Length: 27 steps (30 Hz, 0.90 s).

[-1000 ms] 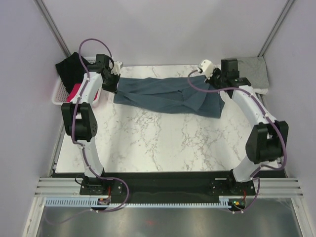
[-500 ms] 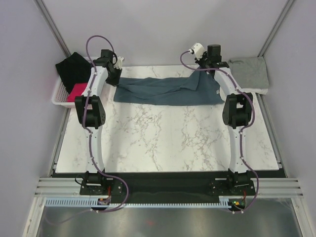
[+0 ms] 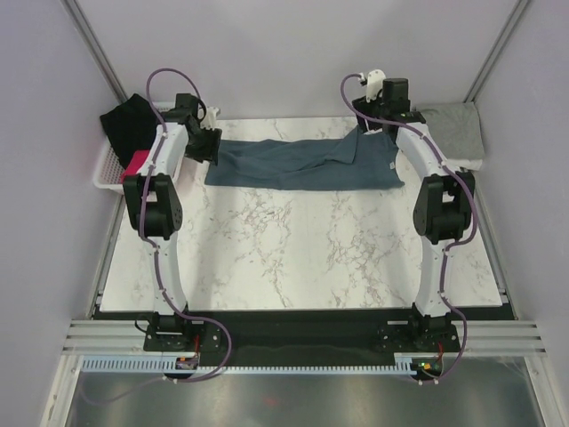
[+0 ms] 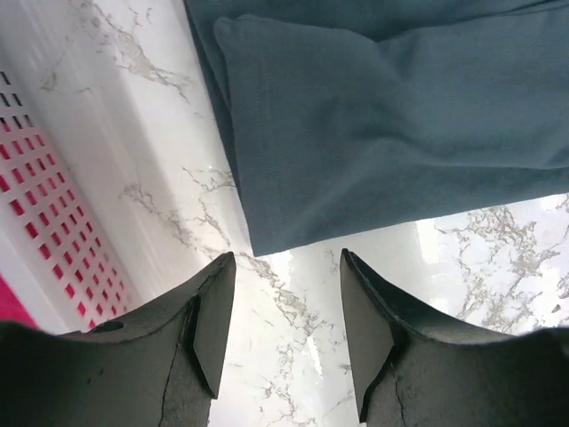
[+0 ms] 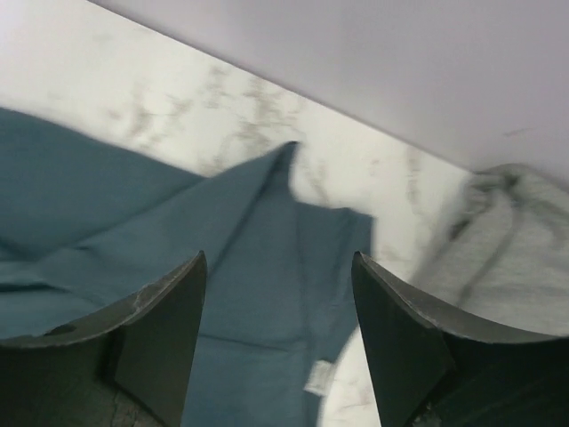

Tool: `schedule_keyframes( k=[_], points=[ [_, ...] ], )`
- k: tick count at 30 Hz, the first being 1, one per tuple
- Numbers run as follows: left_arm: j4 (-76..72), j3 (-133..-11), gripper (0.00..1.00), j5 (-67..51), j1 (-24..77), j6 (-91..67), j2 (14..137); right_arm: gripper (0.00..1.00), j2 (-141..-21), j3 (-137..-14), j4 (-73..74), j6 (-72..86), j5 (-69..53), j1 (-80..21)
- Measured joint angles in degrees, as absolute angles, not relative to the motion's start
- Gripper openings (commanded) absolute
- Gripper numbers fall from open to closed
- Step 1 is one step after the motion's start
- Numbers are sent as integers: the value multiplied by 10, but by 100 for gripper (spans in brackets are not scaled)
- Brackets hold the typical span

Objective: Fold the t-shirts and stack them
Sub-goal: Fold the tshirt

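The slate-blue t-shirt (image 3: 302, 165) lies folded into a long band across the back of the marble table (image 3: 293, 249). My left gripper (image 3: 212, 144) is open at the shirt's left end; in the left wrist view its fingers (image 4: 213, 311) stand over bare marble just short of the cloth's edge (image 4: 391, 116). My right gripper (image 3: 372, 129) hangs open above the shirt's right end (image 5: 258, 267), where a small white label (image 5: 317, 381) shows. Nothing is between either pair of fingers. The grey t-shirt (image 3: 458, 132) lies folded at the back right corner (image 5: 507, 249).
A white slotted basket (image 3: 107, 173) stands off the table's left edge, close to my left gripper (image 4: 286, 302), with a black cloth (image 3: 129, 124) and a pink item (image 3: 138, 165) in it. Walls close in behind and at both sides.
Both grippers have opened and let go of the blue shirt, which now rests flatter along the back of the table. The right arm has swung toward the back wall.
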<state>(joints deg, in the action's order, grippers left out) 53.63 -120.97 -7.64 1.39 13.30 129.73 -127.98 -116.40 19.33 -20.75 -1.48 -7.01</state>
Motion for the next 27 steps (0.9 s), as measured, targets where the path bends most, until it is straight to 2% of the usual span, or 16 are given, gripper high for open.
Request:
schedule_keyframes(
  k=[4,9,19,22,23,24,25,26,27],
  points=[
    [533,-1192,53,-93,14,119,1298,70,-1237,-1115,193,-92,-122,-62],
    [534,-1185,51,-93,14,114,1319,69,-1266,-1077,190,41,-254,-39],
    [530,-1189,48,-58,14,112,1364,69,-1353,-1077,202,113,-316,-20],
    [530,-1189,36,-50,14,111,1372,66,-1357,-1080,201,117,-322,-20],
    [529,-1189,20,-48,14,111,1373,62,-1359,-1081,201,118,-324,-20],
    [529,-1189,12,-47,14,108,1373,60,-1360,-1082,199,119,-326,-20],
    [528,-1188,8,-46,14,110,1373,57,-1361,-1083,197,122,-328,-20],
    [526,-1187,3,-47,14,110,1373,50,-1362,-1084,196,123,-332,-20],
    [525,-1186,2,-46,14,110,1373,47,-1364,-1085,192,123,-335,-20]
  ],
)
